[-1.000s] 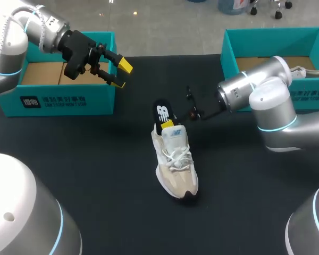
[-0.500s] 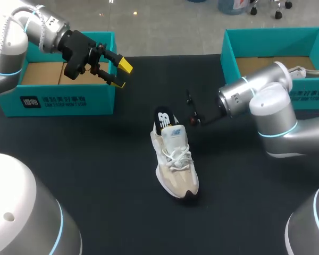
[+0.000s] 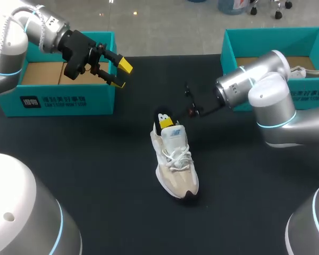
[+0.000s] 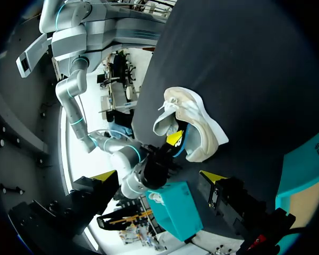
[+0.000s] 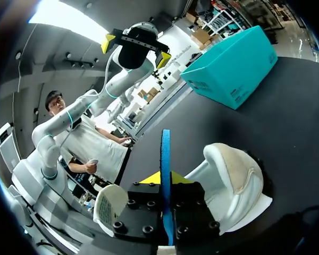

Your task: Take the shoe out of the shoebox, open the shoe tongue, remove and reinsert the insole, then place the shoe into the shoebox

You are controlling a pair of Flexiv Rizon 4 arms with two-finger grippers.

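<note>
The insole [image 3: 161,118] sits deeper in the heel opening of the shoe [image 3: 176,169] than 1.0 s ago; only its top end shows. The right gripper [image 3: 168,124] remains clamped on the insole. The shoe lies mid-table, unmoved. The left gripper [image 3: 122,75] is unchanged, with its fingers spread wide beside the left shoebox [image 3: 69,100].

Cream-white shoe [image 3: 176,169], black insole [image 3: 161,120] edged blue, teal shoebox [image 3: 98,102], black table [image 3: 109,159].

Quick count: two teal cardboard shoeboxes, the left box [image 3: 69,101] and the right box [image 3: 239,45], one either side of the cream mesh sneaker [image 3: 175,164]. Two shoes total, with a second white shoe [image 3: 311,71] in the right box. One black foam insole [image 3: 160,118], at the sneaker's heel.
</note>
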